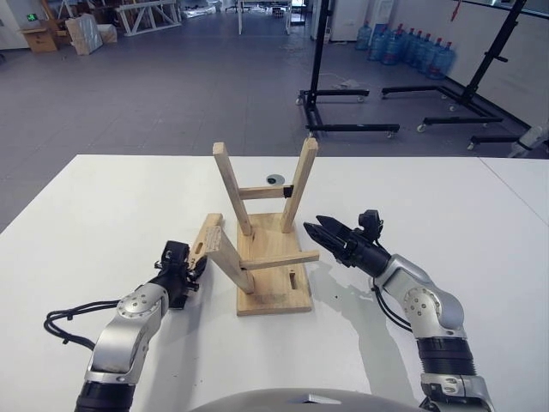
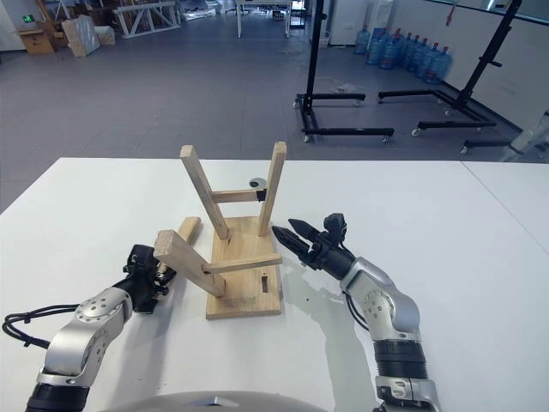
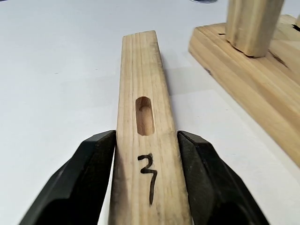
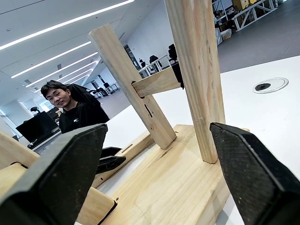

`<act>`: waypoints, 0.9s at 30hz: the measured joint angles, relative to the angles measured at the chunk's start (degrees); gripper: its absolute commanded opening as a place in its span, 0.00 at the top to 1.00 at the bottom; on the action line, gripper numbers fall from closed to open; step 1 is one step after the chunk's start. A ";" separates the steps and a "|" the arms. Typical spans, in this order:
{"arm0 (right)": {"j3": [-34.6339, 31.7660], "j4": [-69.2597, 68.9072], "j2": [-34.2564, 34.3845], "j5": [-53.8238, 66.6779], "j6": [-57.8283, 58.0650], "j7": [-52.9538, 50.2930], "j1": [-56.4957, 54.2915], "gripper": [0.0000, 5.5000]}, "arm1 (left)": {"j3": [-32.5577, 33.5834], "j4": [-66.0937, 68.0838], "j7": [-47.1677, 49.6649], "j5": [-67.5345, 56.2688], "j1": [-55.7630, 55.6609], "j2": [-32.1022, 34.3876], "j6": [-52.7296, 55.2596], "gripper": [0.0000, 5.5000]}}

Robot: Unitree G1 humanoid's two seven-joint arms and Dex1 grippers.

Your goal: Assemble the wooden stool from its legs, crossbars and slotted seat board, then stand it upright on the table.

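Stool: upside down mid-table, seat board flat, three legs standing in it, one slot empty.
Left gripper: jaws clamped on the loose leg, low beside the board's left edge.
Right gripper: jaws spread, empty, near the front crossbar's free end.
Step (my judgement): seat the last leg.
How: face its mortise to the crossbar tip, enter the slot straight, and steady the bar with the right.

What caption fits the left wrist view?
Left gripper clamps a slotted wooden leg, with the seat board alongside.
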 measured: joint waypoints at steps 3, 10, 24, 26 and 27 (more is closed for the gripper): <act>0.00 0.02 0.13 0.27 -0.01 -0.04 -0.19 0.27 | 3.02 1.24 1.01 -0.01 -0.04 -0.73 -2.82 0.63; -0.03 0.41 0.14 0.31 -0.05 -0.02 -0.84 0.27 | 6.88 1.46 1.84 -0.09 -2.01 -2.11 -10.10 0.63; -7.19 -6.14 1.83 27.83 12.57 -0.66 -14.52 0.27 | 5.77 -16.80 -21.95 -41.66 -13.14 0.22 -9.84 0.63; -6.61 -6.25 2.97 30.78 13.53 0.77 -17.14 0.27 | 4.77 -13.48 -28.39 -47.84 -14.98 2.73 -4.68 0.63; -6.04 -6.08 3.67 31.39 13.67 1.49 -18.59 0.27 | 4.46 -11.72 -30.94 -49.59 -15.89 3.73 -2.73 0.63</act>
